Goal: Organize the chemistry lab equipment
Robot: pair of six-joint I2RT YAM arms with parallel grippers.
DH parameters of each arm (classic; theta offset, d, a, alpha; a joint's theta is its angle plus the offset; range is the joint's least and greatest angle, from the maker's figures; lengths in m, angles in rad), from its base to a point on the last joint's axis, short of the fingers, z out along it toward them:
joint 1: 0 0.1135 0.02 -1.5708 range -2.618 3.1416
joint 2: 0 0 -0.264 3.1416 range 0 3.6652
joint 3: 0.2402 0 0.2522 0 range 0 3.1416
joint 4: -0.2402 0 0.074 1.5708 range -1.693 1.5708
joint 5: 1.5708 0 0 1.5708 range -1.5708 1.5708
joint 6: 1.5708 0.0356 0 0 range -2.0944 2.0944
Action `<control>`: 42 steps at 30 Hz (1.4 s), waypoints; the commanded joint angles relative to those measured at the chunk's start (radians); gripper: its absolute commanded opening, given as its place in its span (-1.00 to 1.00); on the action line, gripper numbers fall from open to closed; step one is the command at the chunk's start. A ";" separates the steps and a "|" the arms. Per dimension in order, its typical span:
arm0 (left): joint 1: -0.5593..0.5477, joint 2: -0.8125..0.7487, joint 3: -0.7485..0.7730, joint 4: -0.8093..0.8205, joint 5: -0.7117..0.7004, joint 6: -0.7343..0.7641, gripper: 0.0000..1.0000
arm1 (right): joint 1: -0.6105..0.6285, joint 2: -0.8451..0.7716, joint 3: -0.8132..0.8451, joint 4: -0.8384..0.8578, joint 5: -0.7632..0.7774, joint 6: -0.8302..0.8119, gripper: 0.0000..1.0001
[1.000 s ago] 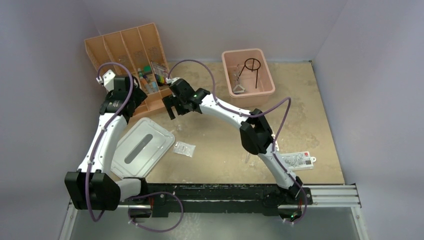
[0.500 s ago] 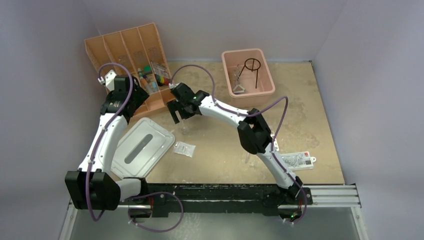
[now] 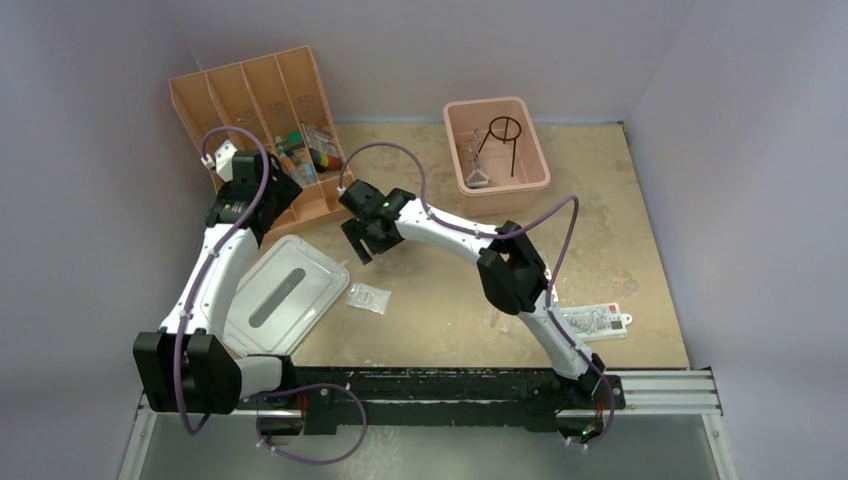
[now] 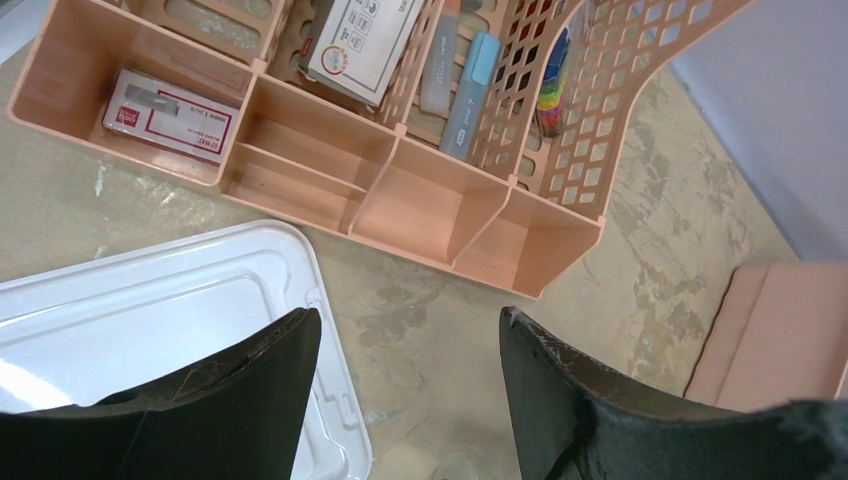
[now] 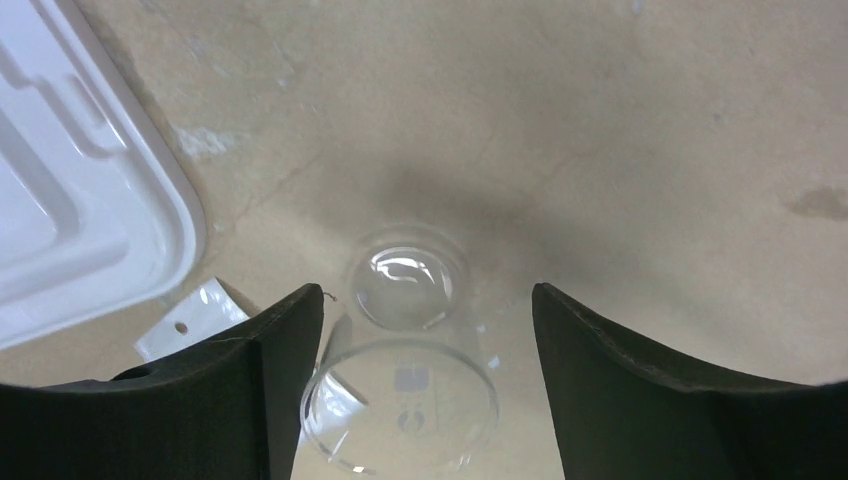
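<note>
The right gripper (image 5: pixel 427 300) is low over the table (image 5: pixel 620 120) with its jaws wide, one finger on each side of a glass flask (image 5: pixel 405 400) that stands upright on the bare surface; there is a clear gap between the glass and the finger on the right of the wrist view, while on the other side I cannot tell whether finger and glass touch. A clear packet (image 5: pixel 190 325) lies flat just beside that finger, and a white lid (image 5: pixel 60 200) lies on the table near the packet. The left gripper (image 4: pixel 408 318) hangs with its jaws wide and nothing between them, over the strip of table between the white lid and the orange tray (image 4: pixel 540 250), which holds small boxes and pens. At the far side of the table, well apart from both grippers, a pink tub (image 3: pixel 535 175) holds a black wire tripod (image 3: pixel 505 128)
</note>
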 commanded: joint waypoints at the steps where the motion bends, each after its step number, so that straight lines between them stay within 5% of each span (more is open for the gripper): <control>1: 0.006 0.002 -0.016 0.060 0.015 -0.017 0.30 | 0.000 -0.126 -0.051 -0.039 0.084 0.009 0.56; 9: 0.006 0.009 -0.021 0.071 0.019 -0.021 0.29 | 0.001 -0.141 -0.060 -0.059 0.014 0.010 0.36; 17: 0.006 0.011 -0.027 0.068 0.019 -0.022 0.29 | 0.001 -0.134 -0.060 -0.088 0.009 0.011 0.49; 28: 0.006 0.005 -0.034 0.068 0.025 -0.026 0.28 | 0.000 -0.149 -0.073 -0.100 -0.010 0.025 0.03; 42: 0.007 -0.011 -0.032 0.181 0.200 0.016 0.26 | -0.159 -0.399 -0.003 -0.061 -0.001 -0.061 -0.01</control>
